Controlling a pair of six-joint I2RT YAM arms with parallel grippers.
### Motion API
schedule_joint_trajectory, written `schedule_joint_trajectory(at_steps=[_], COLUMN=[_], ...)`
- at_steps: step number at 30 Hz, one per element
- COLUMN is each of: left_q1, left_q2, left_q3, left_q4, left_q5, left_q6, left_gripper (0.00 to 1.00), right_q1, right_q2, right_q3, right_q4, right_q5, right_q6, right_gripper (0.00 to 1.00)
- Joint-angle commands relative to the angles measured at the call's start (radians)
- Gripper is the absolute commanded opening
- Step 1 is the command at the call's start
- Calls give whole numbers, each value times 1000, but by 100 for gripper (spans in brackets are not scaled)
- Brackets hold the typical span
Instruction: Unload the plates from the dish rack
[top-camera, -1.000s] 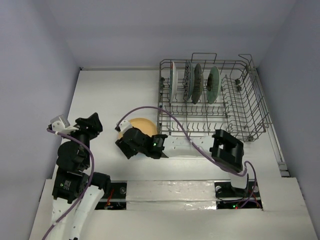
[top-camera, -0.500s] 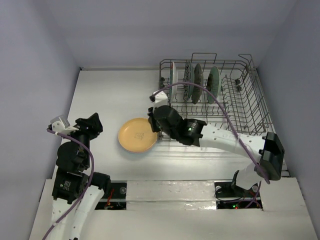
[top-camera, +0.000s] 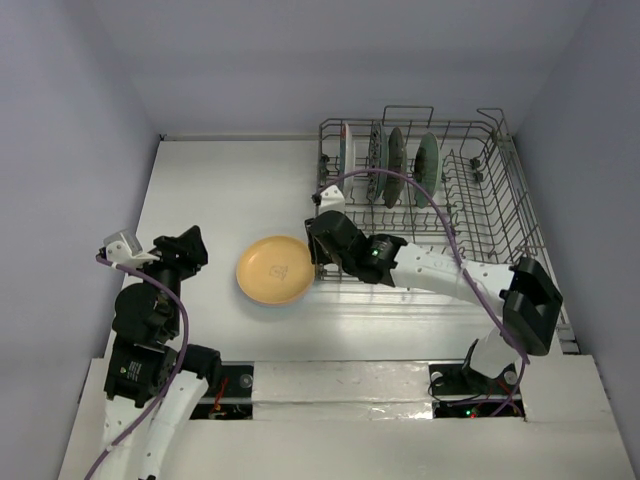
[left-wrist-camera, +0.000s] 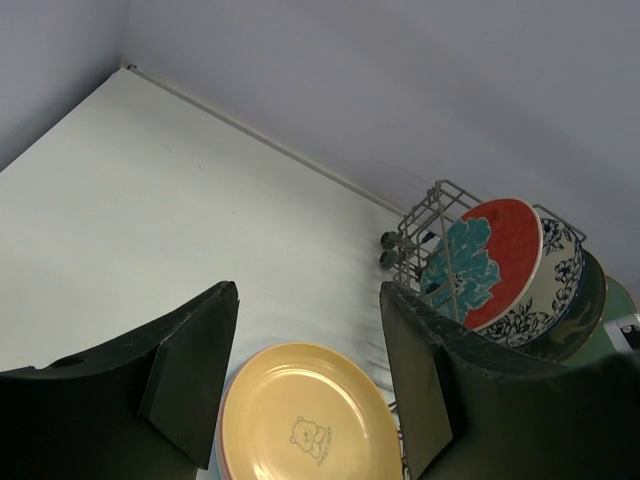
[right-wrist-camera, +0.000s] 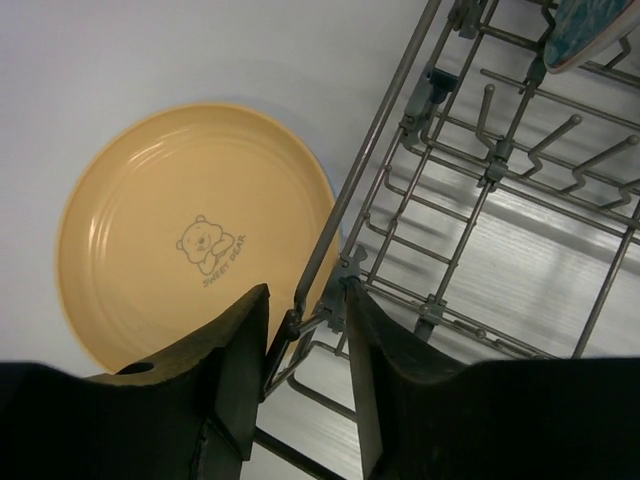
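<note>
An orange-yellow plate (top-camera: 275, 270) with a bear print lies flat on the table, left of the dish rack (top-camera: 500, 215). In the left wrist view it (left-wrist-camera: 310, 425) tops a low stack with pink and light blue edges showing. Several plates stand upright in the rack's back row (top-camera: 385, 163): a red-and-teal flowered one (left-wrist-camera: 490, 250), a blue-white patterned one (left-wrist-camera: 556, 285), then green ones. My right gripper (top-camera: 318, 245) is open and empty, its jaws either side of the rack's front-left corner wire (right-wrist-camera: 345, 190). My left gripper (top-camera: 190, 248) is open and empty, left of the stack.
The rack's front rows of tines (right-wrist-camera: 500, 150) hold nothing. A purple cable (top-camera: 400, 178) arches from the right arm over the rack. Grey walls close the table at the back and both sides.
My right arm has let go of the orange-yellow plate on the stack and swung over to the rack's front-left corner. The left arm has not moved.
</note>
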Motion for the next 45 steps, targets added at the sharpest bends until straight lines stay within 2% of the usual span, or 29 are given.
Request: schedule_joint_trajectory(at_steps=[1, 3, 10, 11, 14, 18, 21, 23, 24, 26, 27, 28, 29, 30, 31, 32, 33, 34, 35, 37, 41, 42, 45], left_q1=[6, 6, 6, 6, 6, 6, 6, 6, 6, 6, -3, -3, -3, -14, -14, -14, -23, -23, -23, -33, -43, -43, -53], left_q2=[18, 19, 20, 22, 22, 19, 12, 9, 5, 2, -3, -6, -9, -15, -18, -21, -24, -26, -29, -34, -41, -44, -43], left_q3=[19, 17, 16, 16, 14, 14, 14, 12, 12, 12, 11, 11, 9, 9, 8, 8, 8, 6, 5, 6, 6, 6, 6], left_q4=[32, 32, 35, 36, 41, 39, 39, 42, 48, 52, 49, 49, 49, 50, 49, 49, 50, 50, 52, 49, 45, 48, 56], left_q5=[18, 21, 30, 33, 36, 35, 35, 39, 41, 44, 46, 46, 52, 53, 56, 61, 62, 62, 64, 69, 75, 75, 81], left_q6=[1, 3, 1, 1, 0, 3, 3, 4, 4, 7, 9, 13, 17, 20, 21, 24, 24, 24, 24, 24, 27, 29, 33], left_gripper=[56, 56, 56, 56, 56, 56, 56, 56, 56, 56, 55, 53, 44, 20, 15, 10, 5, 4, 4, 7, 24, 29, 34], right_q1=[-9, -9, -20, -20, -20, -20, -40, -97, -125, -202, -222, -240, -254, -263, -280, -280, -294, -305, -319, -329, -339, -339, -339], right_q2=[-36, -82, -201, -211, -241, -247, -271, -264, -258, -236, -200, -176, -152, -129, -83, -61, -43, -6, 11, 52, 198, 229, 348], right_q3=[-51, -77, -185, -199, -213, -109, -7, 43, 63, 120, 143, 192, 220, 244, 267, 318, 344, 367, 408, 459, 573, 599, 718], right_q4=[-29, -35, -62, -58, 3, -29, -59, -76, -79, -85, -105, -116, -131, -151, -162, -173, -196, -196, -205, -226, -259, -266, -337], right_q5=[26, 28, 40, 32, -26, 4, 29, 28, 22, 5, 9, 21, 34, 53, 76, 74, 68, 78, 81, 71, 66, 77, 168], right_q6=[5, 6, 16, 17, 8, -27, -81, -105, -116, -141, -145, -156, -162, -170, -184, -188, -194, -205, -213, -224, -253, -259, -285], right_gripper=[40, 34, 31, 33, 48, 64, 65, 60, 46, 30, 8, 4, 1, 0, 0, 4, 20, 30, 49, 60, 62, 61, 51])
